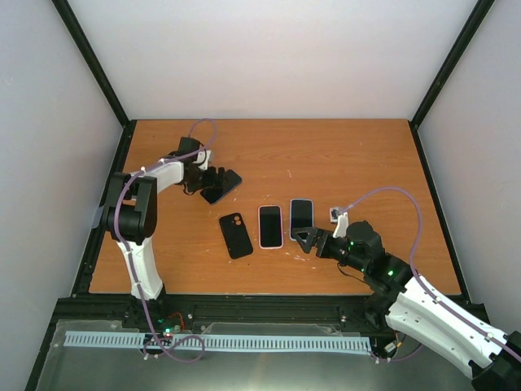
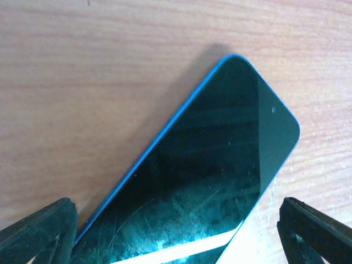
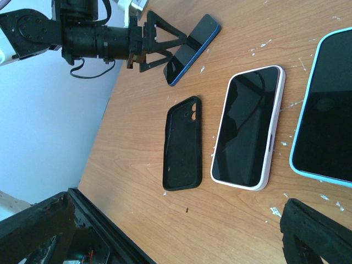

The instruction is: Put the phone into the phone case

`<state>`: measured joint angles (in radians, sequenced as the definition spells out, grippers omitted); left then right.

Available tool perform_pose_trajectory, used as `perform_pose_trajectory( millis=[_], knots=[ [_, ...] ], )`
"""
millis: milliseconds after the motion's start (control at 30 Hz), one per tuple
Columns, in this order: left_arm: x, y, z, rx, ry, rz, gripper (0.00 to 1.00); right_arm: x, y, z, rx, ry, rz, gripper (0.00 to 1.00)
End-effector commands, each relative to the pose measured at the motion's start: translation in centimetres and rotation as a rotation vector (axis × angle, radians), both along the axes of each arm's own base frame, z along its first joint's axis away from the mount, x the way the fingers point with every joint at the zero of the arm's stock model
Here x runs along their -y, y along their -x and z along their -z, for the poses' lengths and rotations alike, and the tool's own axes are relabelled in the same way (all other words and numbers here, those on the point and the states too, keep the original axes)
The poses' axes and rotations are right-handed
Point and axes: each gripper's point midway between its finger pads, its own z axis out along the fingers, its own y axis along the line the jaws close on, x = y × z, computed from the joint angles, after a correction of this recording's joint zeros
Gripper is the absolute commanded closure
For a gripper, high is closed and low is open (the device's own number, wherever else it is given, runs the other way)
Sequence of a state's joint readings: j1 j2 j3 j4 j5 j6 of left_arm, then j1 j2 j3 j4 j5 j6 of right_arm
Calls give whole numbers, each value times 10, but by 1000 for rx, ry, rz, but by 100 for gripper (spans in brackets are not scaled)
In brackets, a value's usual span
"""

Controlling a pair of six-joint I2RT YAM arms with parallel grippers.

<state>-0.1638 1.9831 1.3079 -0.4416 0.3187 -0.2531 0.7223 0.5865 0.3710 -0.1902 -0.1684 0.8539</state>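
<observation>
Three phones and one black case (image 1: 236, 235) lie on the desk (image 1: 358, 163). The blue phone (image 1: 221, 186) sits upper left between the left gripper's (image 1: 218, 181) spread jaws, with the pink phone (image 1: 270, 226) and pale-blue phone (image 1: 301, 218) at centre. The right gripper (image 1: 308, 239) also stands apart.

Smooth wood-grain table (image 1: 350, 155), flecked with white scuffs. A blue-edged phone (image 2: 209, 165) has a glossy black glass face, finely scratched. The black phone case (image 3: 182, 144) looks matt and rubbery. The pink-rimmed phone (image 3: 247, 126) and pale-blue-rimmed phone (image 3: 327, 121) both have glossy, reflective screens.
</observation>
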Motion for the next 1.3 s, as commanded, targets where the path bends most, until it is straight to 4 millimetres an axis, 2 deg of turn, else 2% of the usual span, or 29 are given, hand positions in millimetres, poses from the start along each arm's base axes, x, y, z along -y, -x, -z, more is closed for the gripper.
perform_pose_trajectory(
  millis=[0,200,300,433,600,733,1100,1267],
  knots=[
    [10,19,-4,-19,39,6,1,1,-1,2,5,-11,11,0],
    [27,37,4,-39,9,34,6,0,-1,5,1,-8,10,0],
    [30,39,7,-40,-54,27,6,0,-2,5,0,-7,8,0],
    [24,29,8,-6,-158,-4,3,0,-2,2,8,-5,7,0],
    [28,18,5,42,-233,20,1,1,-4,-1,15,8,13,0],
    [27,13,12,45,-289,43,0,1,-5,2,8,11,21,0],
    [38,-2,16,77,-341,94,1,-1,-8,2,1,12,22,0],
    [48,-1,19,80,-342,123,0,1,-7,6,-5,14,26,0]
  ],
)
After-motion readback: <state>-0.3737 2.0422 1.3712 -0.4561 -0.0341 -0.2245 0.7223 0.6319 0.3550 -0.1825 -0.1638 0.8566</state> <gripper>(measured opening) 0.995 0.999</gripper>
